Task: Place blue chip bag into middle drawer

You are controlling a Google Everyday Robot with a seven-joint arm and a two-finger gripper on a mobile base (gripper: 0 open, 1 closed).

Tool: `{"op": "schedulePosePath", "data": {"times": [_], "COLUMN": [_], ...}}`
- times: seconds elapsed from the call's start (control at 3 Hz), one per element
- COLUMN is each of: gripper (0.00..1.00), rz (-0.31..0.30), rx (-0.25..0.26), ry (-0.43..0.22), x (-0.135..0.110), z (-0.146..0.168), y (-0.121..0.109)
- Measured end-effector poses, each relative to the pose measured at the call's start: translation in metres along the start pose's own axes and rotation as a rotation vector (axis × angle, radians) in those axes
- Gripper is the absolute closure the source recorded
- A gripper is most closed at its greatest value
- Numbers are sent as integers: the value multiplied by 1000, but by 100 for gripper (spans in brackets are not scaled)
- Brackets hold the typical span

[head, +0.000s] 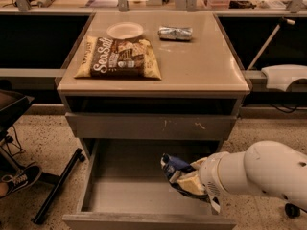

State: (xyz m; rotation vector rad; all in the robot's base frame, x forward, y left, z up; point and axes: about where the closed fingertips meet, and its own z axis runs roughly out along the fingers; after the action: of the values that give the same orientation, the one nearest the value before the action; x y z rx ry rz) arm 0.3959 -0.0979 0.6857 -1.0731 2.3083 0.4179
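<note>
The blue chip bag, small, crumpled, dark blue with pale patches, hangs over the right half of the open middle drawer, above its flat grey floor. My gripper reaches in from the right on a thick white arm and is shut on the bag; its tan fingers press against the bag's lower right side. Part of the bag is hidden behind the fingers.
On the cabinet top lie a large brown "Sea Salt" bag, a white plate and a silver foil packet. A shut drawer front with pale scratches sits above the open drawer. A black chair leg and a shoe are at the left.
</note>
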Motion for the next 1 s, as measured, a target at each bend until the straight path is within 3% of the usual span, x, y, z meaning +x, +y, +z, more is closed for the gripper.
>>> {"op": "schedulePosePath", "data": {"times": [0.33,0.67,1.0], "gripper": [100,100,100], "rz": [18,42,77], "rx": [-21,-77,-51], "ry": [-57,-113,-153], "x": [7,26,25], "z": [30,102,118], "y": [3,15,4]}}
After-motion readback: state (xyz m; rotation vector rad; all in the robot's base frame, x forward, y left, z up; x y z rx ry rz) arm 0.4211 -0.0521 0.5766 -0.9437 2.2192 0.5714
